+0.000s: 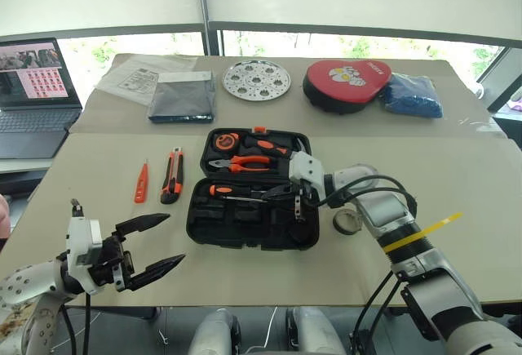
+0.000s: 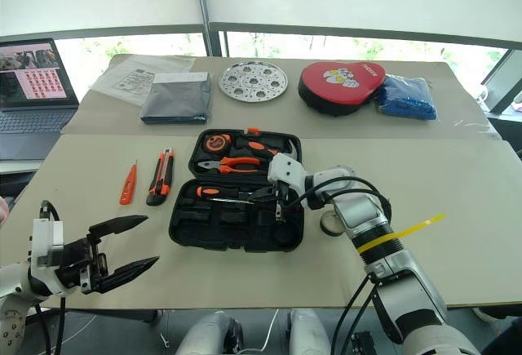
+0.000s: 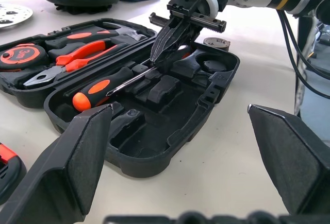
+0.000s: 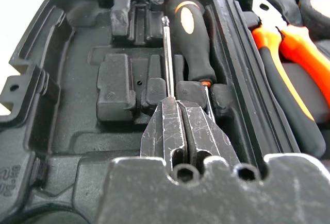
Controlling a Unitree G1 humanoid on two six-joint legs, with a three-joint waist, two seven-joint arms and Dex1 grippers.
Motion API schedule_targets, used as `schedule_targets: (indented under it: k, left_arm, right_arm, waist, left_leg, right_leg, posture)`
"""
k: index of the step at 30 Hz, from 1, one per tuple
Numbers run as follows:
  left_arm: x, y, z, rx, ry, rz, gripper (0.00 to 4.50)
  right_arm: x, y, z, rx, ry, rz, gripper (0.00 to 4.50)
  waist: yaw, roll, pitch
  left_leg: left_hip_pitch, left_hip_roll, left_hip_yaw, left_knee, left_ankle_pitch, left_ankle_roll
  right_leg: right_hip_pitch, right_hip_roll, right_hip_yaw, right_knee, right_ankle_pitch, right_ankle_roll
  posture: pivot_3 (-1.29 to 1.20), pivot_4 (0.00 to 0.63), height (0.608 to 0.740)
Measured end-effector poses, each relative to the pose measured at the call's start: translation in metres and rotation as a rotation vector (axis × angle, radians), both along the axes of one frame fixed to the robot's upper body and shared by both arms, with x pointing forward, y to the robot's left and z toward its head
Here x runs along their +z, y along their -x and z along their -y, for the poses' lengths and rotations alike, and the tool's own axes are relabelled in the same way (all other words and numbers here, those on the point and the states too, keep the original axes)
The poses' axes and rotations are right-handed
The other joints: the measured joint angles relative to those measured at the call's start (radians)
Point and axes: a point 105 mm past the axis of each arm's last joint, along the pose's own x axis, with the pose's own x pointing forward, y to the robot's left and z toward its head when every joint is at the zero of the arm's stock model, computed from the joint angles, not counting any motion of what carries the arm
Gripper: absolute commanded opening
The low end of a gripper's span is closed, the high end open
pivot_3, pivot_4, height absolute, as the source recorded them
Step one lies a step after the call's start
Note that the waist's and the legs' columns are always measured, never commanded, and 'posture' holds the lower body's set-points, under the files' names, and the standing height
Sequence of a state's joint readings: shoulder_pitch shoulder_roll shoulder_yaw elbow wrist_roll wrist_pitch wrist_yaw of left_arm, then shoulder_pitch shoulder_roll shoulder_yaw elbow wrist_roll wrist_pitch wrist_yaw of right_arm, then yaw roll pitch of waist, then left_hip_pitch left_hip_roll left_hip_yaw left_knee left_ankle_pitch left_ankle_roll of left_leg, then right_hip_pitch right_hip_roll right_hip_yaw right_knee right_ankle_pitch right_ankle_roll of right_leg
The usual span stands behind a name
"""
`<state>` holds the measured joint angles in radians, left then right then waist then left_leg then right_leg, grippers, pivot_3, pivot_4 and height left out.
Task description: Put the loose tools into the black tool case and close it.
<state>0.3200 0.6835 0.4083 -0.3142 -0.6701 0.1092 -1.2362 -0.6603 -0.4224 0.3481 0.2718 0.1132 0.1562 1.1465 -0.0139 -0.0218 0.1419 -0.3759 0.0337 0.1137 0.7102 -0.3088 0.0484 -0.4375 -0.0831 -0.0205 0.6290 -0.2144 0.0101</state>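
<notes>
The black tool case [image 1: 249,190] lies open mid-frame, well in from the table [image 1: 457,167] edges. The right gripper [image 3: 166,46] is pinched shut over a screwdriver [image 3: 111,86] in the near tray. The left gripper [image 1: 151,247] gapes wide lower left. Tester screwdriver [image 1: 141,184] and utility knife [image 1: 171,176] lie left of the case; the tape roll [image 1: 348,222] is half hidden behind the right arm.

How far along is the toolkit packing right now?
Done: one screwdriver lies in the open black case. In hand: the right tool is shut over a second screwdriver, inside the case. Left: the tester screwdriver, utility knife and tape roll are on the table, and the case needs closing. The left tool is open and empty.
</notes>
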Motion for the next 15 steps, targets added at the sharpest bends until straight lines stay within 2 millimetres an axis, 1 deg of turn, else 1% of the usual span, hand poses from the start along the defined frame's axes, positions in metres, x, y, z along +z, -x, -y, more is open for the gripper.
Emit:
schedule_targets:
  k: [5, 8, 9, 11, 12, 13, 14, 15]
  left_arm:
    - [-0.001, 0.000, -0.003, 0.026, -0.004, -0.007, 4.50]
    - [-0.002, 0.000, -0.015, 0.112, -0.004, -0.034, 4.50]
    - [-0.001, 0.001, -0.021, 0.148, -0.001, -0.035, 4.50]
    - [0.001, 0.004, -0.034, 0.246, 0.020, -0.030, 4.50]
    - [0.001, 0.005, -0.042, 0.301, 0.028, -0.028, 4.50]
    - [0.001, 0.008, -0.053, 0.378, 0.035, -0.037, 4.50]
    - [-0.001, 0.010, -0.064, 0.459, 0.029, -0.049, 4.50]
    - [-0.002, 0.012, -0.073, 0.519, 0.020, -0.058, 4.50]
  right_arm:
    - [-0.002, 0.000, -0.001, 0.010, 0.016, 0.029, 0.04]
    - [0.001, 0.006, -0.001, -0.016, -0.072, -0.035, 0.04]
    - [0.006, 0.008, 0.000, -0.025, -0.122, -0.064, 0.04]
    - [0.025, 0.009, 0.009, -0.056, -0.241, -0.081, 0.61]
    - [0.035, 0.010, 0.017, -0.069, -0.277, -0.063, 0.82]
    - [0.047, 0.011, 0.030, -0.090, -0.305, -0.031, 1.17]
    - [0.053, 0.011, 0.043, -0.120, -0.317, -0.006, 1.55]
    - [0.055, 0.012, 0.051, -0.141, -0.325, 0.004, 1.87]
  waist:
    - [0.000, 0.000, 0.000]
    - [0.000, 0.000, 0.000]
    - [0.000, 0.000, 0.000]
    - [0.000, 0.000, 0.000]
    - [0.000, 0.000, 0.000]
    - [0.001, 0.000, 0.000]
    - [0.003, 0.000, 0.000]
    - [0.003, 0.000, 0.000]
  left_leg:
    - [0.003, 0.000, 0.000, 0.000, 0.000, 0.000]
    - [0.003, 0.001, 0.000, -0.001, 0.000, 0.000]
    - [0.002, 0.001, 0.000, -0.001, 0.000, 0.000]
    - [-0.001, 0.000, 0.000, -0.001, 0.000, 0.000]
    - [-0.001, 0.000, 0.000, -0.001, -0.001, 0.000]
    - [-0.001, 0.000, 0.000, -0.001, -0.001, 0.001]
    - [0.000, 0.000, 0.000, -0.001, -0.004, 0.005]
    - [0.000, 0.000, 0.000, -0.002, -0.004, 0.005]
  right_leg:
    - [0.003, 0.000, 0.001, 0.000, 0.000, 0.000]
    - [0.001, 0.000, 0.001, 0.001, 0.000, 0.000]
    - [0.000, 0.000, 0.001, 0.001, 0.000, 0.000]
    - [-0.002, -0.002, 0.001, 0.001, 0.000, 0.000]
    - [-0.002, -0.002, 0.001, 0.000, 0.000, 0.000]
    - [-0.001, -0.003, 0.001, -0.001, 0.000, 0.000]
    - [-0.001, -0.003, 0.000, -0.002, 0.000, 0.000]
    - [0.000, -0.003, 0.000, -0.002, 0.000, 0.000]
  posture:
    - [0.00, 0.150, 0.740]
    - [0.00, 0.150, 0.740]
    - [0.00, 0.150, 0.740]
    - [0.00, 0.150, 0.740]
    - [0.00, 0.150, 0.740]
    - [0.00, 0.150, 0.740]
    - [0.00, 0.150, 0.740]
    - [0.00, 0.150, 0.740]
